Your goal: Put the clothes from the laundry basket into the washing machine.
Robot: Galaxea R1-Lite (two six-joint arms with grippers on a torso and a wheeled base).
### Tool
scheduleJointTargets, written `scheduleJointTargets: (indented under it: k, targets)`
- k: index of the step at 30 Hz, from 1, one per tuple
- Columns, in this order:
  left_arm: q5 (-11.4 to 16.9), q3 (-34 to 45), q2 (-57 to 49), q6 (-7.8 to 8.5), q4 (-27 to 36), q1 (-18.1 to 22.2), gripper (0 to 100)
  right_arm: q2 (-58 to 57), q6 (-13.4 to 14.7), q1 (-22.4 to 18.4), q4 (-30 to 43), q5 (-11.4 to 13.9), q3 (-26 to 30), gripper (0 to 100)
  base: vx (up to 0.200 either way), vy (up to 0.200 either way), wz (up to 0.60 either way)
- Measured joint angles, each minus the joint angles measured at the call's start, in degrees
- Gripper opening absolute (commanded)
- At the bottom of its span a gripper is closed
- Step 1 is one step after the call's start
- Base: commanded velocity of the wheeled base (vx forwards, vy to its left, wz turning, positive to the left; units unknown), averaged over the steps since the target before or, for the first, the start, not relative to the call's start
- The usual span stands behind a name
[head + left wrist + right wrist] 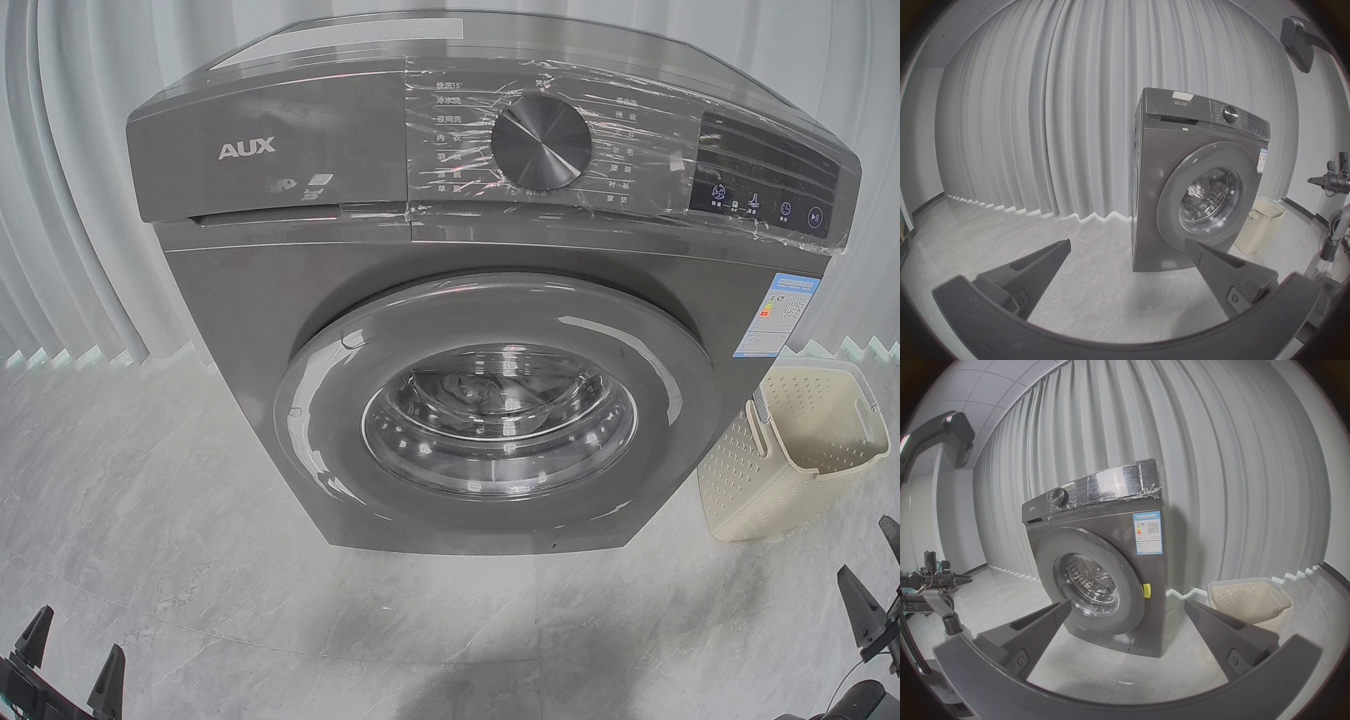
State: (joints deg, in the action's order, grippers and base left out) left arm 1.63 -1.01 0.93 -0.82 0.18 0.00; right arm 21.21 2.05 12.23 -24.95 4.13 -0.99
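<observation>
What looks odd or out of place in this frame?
Crinkled plastic film covers the control panel of the washing machine. The laundry basket beside it looks empty, and the door is shut.

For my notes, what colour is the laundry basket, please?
The laundry basket is cream, clearest in head view.

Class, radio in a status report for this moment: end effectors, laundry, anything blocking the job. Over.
Left end effector and right end effector open, empty. Laundry basket beside washing machine, no clothes visible inside. Door shut, blocking loading.
</observation>
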Motion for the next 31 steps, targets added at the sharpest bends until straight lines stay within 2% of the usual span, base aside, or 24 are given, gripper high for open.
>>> scheduleJointTargets:
  k: [4, 7, 11, 14, 18, 23, 31]
  targets:
    - [0.0, 0.0, 0.0, -0.05, 0.0, 0.0, 100, -7.9, 0.2, -3.3, 7.9, 1.1, 0.0, 100, 0.000, 0.000, 0.00]
    - [-0.1, 0.0, 0.0, -0.16, 0.0, 0.0, 100, -11.7, 0.4, -4.6, 10.3, 1.1, 0.0, 100, 0.000, 0.000, 0.00]
    - [-0.1, 0.0, 0.0, -0.35, 0.0, 0.0, 100, -14.8, -0.1, -7.0, 12.9, -1.5, 0.0, 100, 0.000, 0.000, 0.00]
    - [-0.1, 0.0, 0.0, -0.38, 0.0, 0.0, 100, -17.0, -0.9, -9.8, 18.9, -1.9, 0.0, 100, 0.000, 0.000, 0.00]
    - [-0.1, 0.0, 0.0, -0.46, 0.0, 0.0, 100, -18.8, -1.4, -11.3, 25.0, -3.6, 0.0, 100, 0.000, 0.000, 0.00]
    - [-0.2, 0.0, 0.0, -0.88, 0.0, 0.0, 100, -19.9, -2.0, -12.0, 25.8, -4.3, 0.0, 100, 0.000, 0.000, 0.00]
    - [-0.2, 0.0, 0.0, -0.84, 0.0, 0.0, 100, -20.4, -2.3, -12.1, 25.7, -3.1, 0.0, 100, 0.000, 0.000, 0.00]
